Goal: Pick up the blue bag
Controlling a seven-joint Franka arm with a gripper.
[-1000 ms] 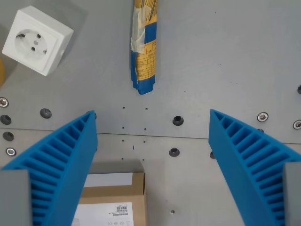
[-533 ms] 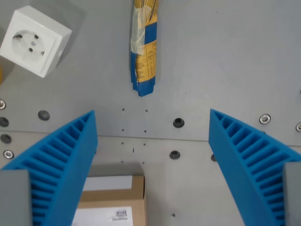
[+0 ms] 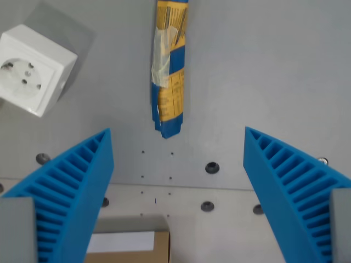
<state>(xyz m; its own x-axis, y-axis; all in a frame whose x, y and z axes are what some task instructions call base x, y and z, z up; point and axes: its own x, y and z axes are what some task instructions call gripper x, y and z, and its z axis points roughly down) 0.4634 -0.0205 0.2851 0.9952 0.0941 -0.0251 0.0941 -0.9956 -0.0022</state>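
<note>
The blue bag (image 3: 169, 71), a long narrow blue and yellow packet with a clear patch, lies on the grey table and runs from the top edge down to the middle of the wrist view. My gripper (image 3: 178, 134) is open and empty. Its two blue ribbed fingers (image 3: 71, 192) stand wide apart at the lower left and lower right. The bag's lower end sits just above the gap between the fingertips, a little toward the wrist view's left of centre.
A white socket block (image 3: 32, 68) stands at the wrist view's upper left. A brown cardboard box (image 3: 131, 246) with a white label lies at the bottom edge between the fingers. Bolt holes (image 3: 211, 167) dot the table seam.
The whole scene has slid down the picture, so the camera has moved toward the bag. More of the bag shows and less of the box. The fingers have stayed open.
</note>
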